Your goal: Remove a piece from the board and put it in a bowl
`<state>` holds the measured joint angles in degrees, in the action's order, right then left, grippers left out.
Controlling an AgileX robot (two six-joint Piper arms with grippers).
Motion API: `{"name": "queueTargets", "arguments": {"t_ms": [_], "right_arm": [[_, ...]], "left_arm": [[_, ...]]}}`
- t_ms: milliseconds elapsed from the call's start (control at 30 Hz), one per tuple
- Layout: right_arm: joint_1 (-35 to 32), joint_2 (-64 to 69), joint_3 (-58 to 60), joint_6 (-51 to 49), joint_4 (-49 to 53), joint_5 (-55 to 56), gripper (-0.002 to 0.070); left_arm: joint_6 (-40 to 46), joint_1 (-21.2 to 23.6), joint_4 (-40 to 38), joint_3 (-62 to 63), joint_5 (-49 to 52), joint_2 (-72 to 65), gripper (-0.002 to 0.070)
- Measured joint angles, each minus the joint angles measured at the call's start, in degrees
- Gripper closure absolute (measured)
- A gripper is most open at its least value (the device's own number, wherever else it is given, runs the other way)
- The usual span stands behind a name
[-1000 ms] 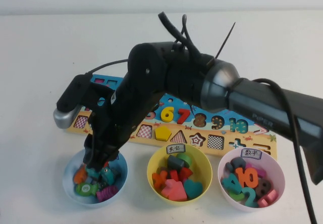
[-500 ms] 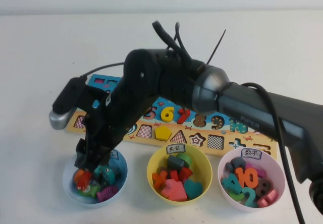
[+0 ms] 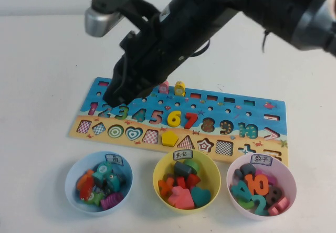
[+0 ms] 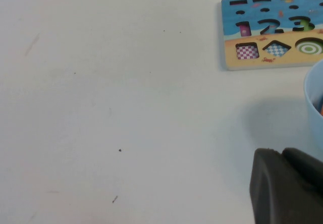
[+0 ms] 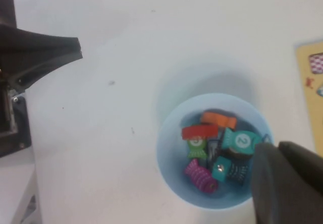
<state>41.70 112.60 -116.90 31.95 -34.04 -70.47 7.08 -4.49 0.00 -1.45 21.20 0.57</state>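
Note:
The red piece (image 5: 200, 131) lies in the light blue bowl (image 5: 166, 168) among several other pieces; in the high view it shows reddish (image 3: 84, 184) at the left of the bowl (image 3: 71, 171). My right gripper (image 3: 116, 97) hangs high over the left end of the board (image 3: 252, 107), shut and empty; its wrist view (image 5: 278, 151) looks down into the bowl. My left gripper (image 4: 280, 153) is shut and empty over bare table, left of the board (image 4: 262, 32) and the bowl's rim (image 4: 313, 88). It is out of the high view.
A pink peg (image 3: 164, 87) and a yellow peg (image 3: 180, 88) stand on the board's top row. A yellow bowl (image 3: 160, 165) of shapes and a pink bowl (image 3: 233, 172) of numbers sit to the right of the blue bowl. The right arm spans the upper middle.
My right gripper has risen out of the light blue bowl and moved back over the board's left end. The red piece stays in the bowl.

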Motion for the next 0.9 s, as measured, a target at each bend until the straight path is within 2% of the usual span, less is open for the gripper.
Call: {"name": "queueTargets", "arguments": {"t_ms": [133, 333, 467, 700, 900], "right_arm": [[-2.3, -5.8, 6.9, 2.7, -2.1, 3.2, 0.0691], [-2.4, -18.7, 25.0, 9.7, -4.7, 14.1, 0.0691], [-2.4, -28.2, 35.4, 15.4, -6.5, 15.1, 0.0692], [-8.2, -43.1, 45.4, 15.1, 5.8, 12.7, 0.0692], [-11.1, -59.8, 57.9, 14.9, 11.5, 27.1, 0.0692]], "left_arm": [[0.0, 0.0, 0.0, 0.0, 0.0, 0.0, 0.068], [0.0, 0.0, 0.0, 0.0, 0.0, 0.0, 0.068], [0.0, 0.0, 0.0, 0.0, 0.0, 0.0, 0.068], [0.0, 0.0, 0.0, 0.0, 0.0, 0.0, 0.068], [0.0, 0.0, 0.0, 0.0, 0.0, 0.0, 0.068]]}}
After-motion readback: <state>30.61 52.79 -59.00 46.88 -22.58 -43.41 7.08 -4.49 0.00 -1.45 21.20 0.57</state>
